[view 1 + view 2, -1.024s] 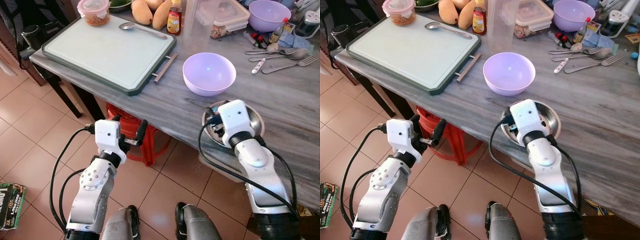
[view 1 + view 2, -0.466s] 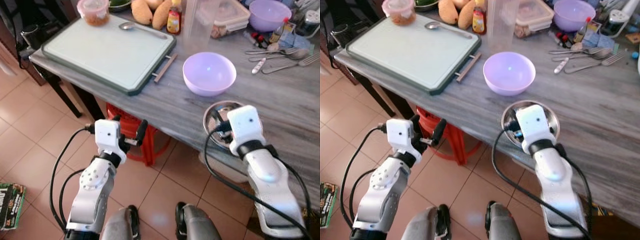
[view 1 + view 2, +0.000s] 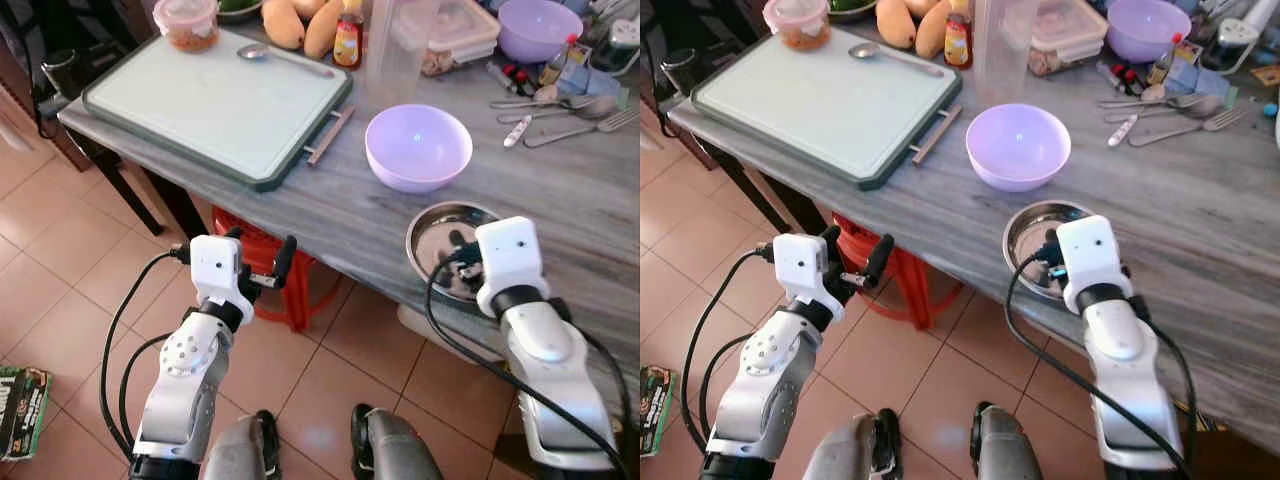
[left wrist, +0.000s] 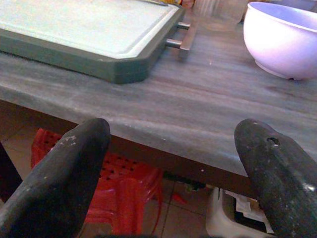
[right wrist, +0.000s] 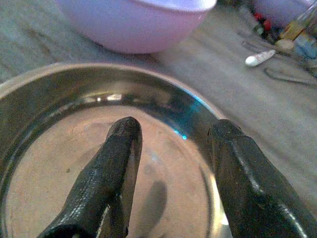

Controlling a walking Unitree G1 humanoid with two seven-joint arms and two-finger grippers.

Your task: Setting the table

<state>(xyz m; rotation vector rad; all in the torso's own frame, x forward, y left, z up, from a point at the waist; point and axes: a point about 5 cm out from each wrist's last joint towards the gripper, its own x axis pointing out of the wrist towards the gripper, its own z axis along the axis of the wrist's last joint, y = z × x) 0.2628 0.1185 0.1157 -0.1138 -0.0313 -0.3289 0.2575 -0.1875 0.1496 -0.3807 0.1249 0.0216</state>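
Observation:
A shallow steel bowl (image 3: 432,240) sits near the front edge of the grey marble table (image 3: 340,215). My right gripper (image 3: 461,252) hovers over its near right side, open. In the right wrist view its two black fingers (image 5: 115,163) are spread over the bowl's inside, one of them close to the rim (image 5: 200,106). A lilac bowl (image 3: 418,146) stands just behind the steel one. My left gripper (image 3: 262,242) is open and holds nothing. It is just off the table's front edge, at about table height, in front of a red stool (image 3: 262,262).
A green cutting board (image 3: 215,95) with a spoon (image 3: 285,58) fills the table's left side, with a lidded tub (image 3: 187,22), mangoes (image 3: 300,22) and a sauce bottle (image 3: 349,40) behind it. Forks and spoons (image 3: 560,108) and a second lilac bowl (image 3: 537,28) lie far right.
My right arm has drawn back and to the right, so more of the steel bowl is uncovered. The left arm has hardly moved.

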